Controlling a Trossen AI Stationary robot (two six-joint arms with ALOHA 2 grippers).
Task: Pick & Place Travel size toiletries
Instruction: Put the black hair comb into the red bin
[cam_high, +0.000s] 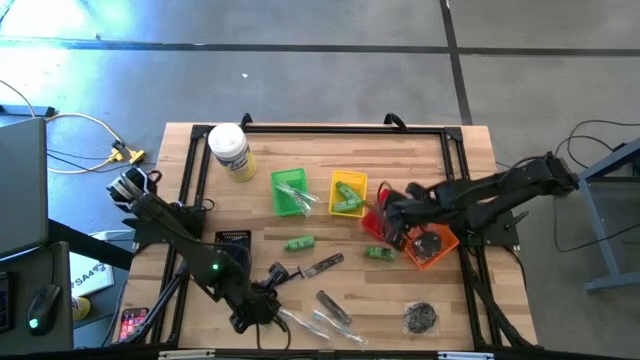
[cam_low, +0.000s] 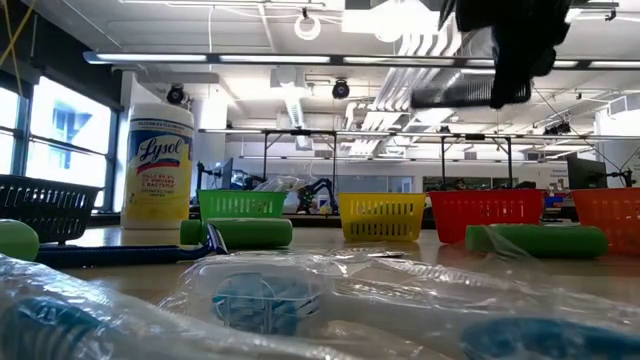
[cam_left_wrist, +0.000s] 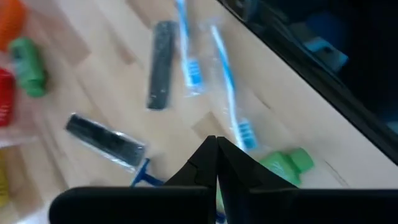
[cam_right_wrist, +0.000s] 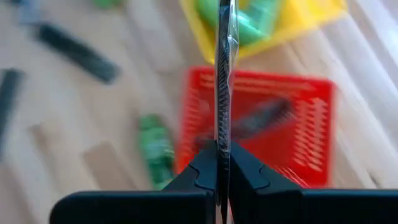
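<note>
Four baskets mid-frame, green (cam_high: 290, 190), yellow (cam_high: 348, 194), red (cam_high: 380, 222), orange (cam_high: 432, 246), right gripper (cam_high: 392, 212) over the red one, fingers pinching a thin packet (cam_right_wrist: 223, 74) edge-on, upright, left gripper (cam_high: 268, 300) at lower centre, fingers closed empty, two toothbrush packets (cam_high: 320, 322) lying level at bottom centre.

Right end effector (cam_high: 392, 213) over red basket (cam_high: 378, 222); left end effector (cam_high: 268, 292) near front edge.
</note>
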